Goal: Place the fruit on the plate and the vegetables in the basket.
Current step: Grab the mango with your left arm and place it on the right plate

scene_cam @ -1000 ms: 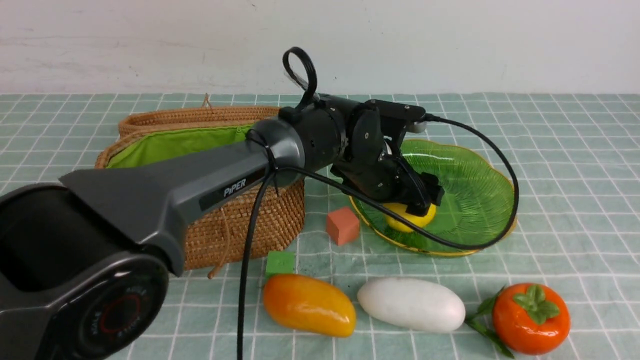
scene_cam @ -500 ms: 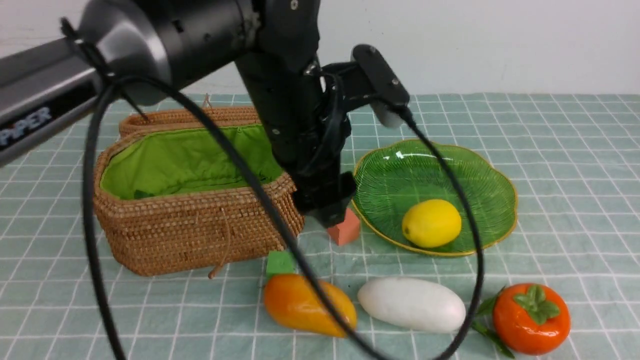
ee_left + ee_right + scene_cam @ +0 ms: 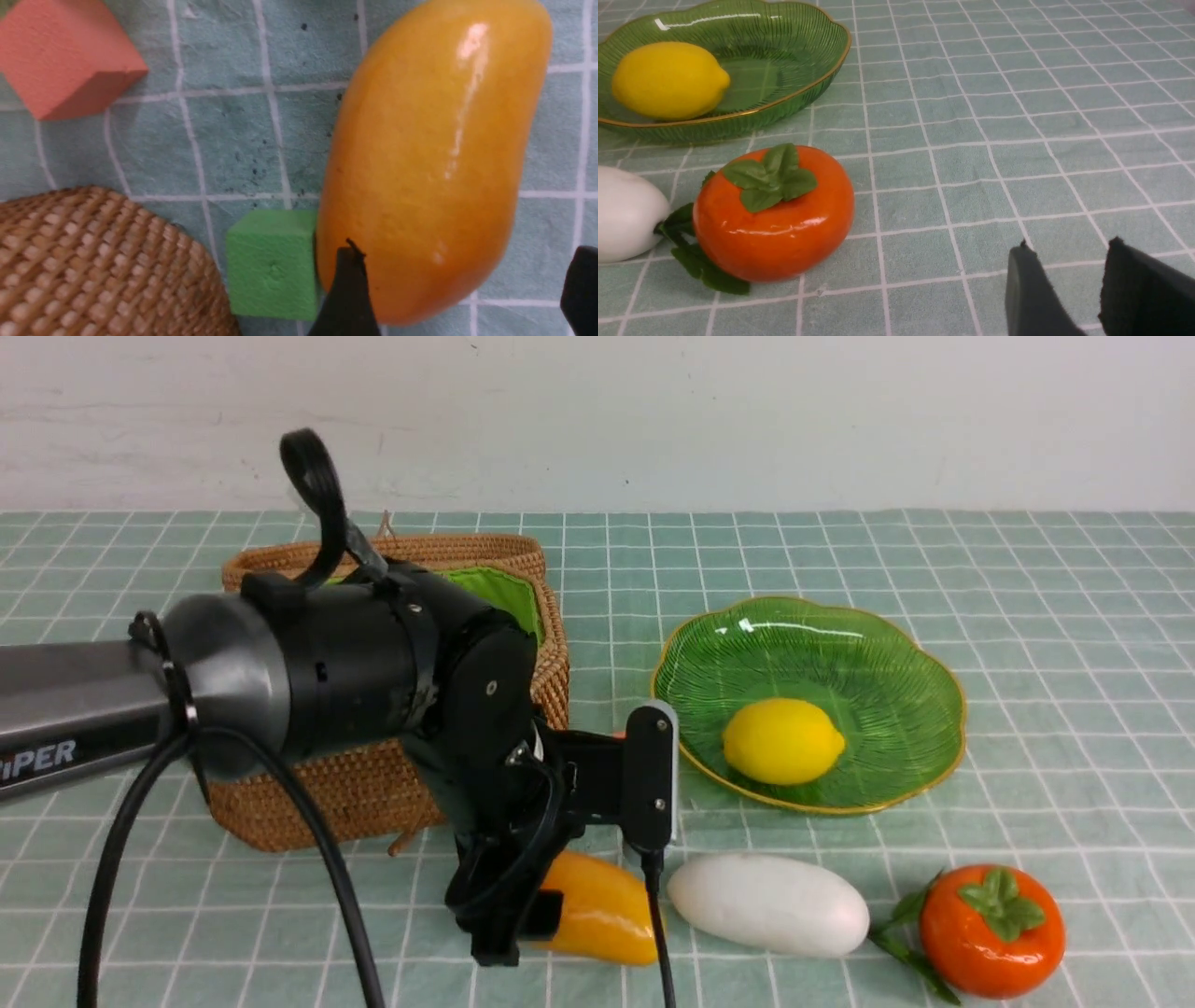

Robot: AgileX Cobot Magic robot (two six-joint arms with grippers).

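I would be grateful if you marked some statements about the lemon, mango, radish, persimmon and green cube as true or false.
1. The glossy yellow lemon lies in the green glass dish. True.
2. The orange-yellow mango is in the dish too. False: it lies on the checked cloth.
3. The left gripper's jaws are shut on the mango. False: they stand open, one on either side of it.
4. The white oval radish lies between the mango and the round orange-red persimmon. True.
5. The small green cube is inside the woven brown basket. False: it sits outside, beside the mango.
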